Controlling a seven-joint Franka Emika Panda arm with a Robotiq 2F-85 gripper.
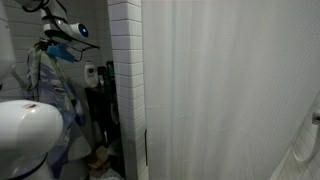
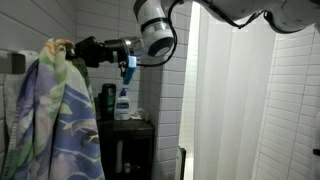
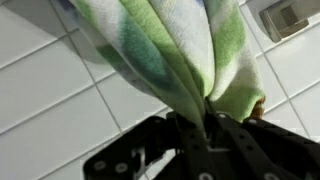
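Note:
A green, blue and white patterned towel (image 2: pixel 62 115) hangs against the tiled wall, draping down from a high point. My gripper (image 2: pixel 72 50) reaches in horizontally at the towel's top and is shut on a bunch of its cloth. In the wrist view the towel (image 3: pixel 170 45) gathers into folds that run down between my black fingers (image 3: pixel 225 130), with the gripper (image 3: pixel 205 128) pinching the fold. In an exterior view the towel (image 1: pixel 50 85) hangs at the left, with the gripper (image 1: pixel 48 45) at its top.
A white shower curtain (image 2: pixel 245 110) and tiled partition (image 1: pixel 125 80) stand beside the towel. A dark shelf unit (image 2: pixel 125 145) below holds bottles (image 2: pixel 122 103). A white rounded robot part (image 1: pixel 25 130) fills the lower left. A metal fixture (image 3: pixel 285 18) is on the wall.

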